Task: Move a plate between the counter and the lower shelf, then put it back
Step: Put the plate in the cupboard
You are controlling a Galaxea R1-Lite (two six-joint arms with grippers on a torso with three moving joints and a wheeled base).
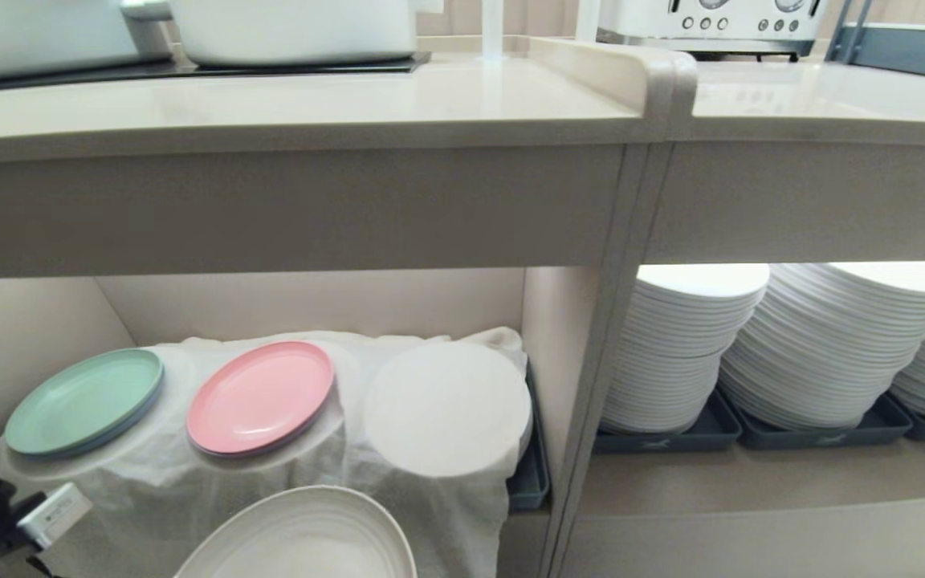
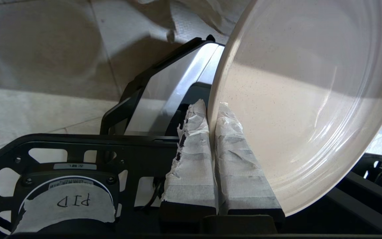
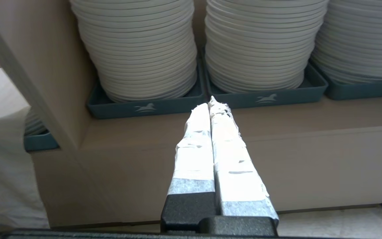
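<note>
The left gripper (image 2: 212,109) has two black fingers (image 2: 191,159) wrapped in crinkled white tape, fraying at the tips, set in a black frame with cut-out holes and small screws. A taped round label there reads "PID". The right gripper (image 3: 211,103) has the same taped black fingers (image 3: 194,156).

The plate (image 2: 310,109) looks glossy cream with fine speckles, faintly ridged in rings. The cloth (image 1: 398,474) over the lower shelf (image 1: 310,301) is thin, white and wrinkled. Torn, crinkled white tape wraps the left gripper's (image 2: 212,109) 2 black fingers (plastic, seemingly). The counter (image 1: 310,104) is smooth, slightly glossy beige.
</note>
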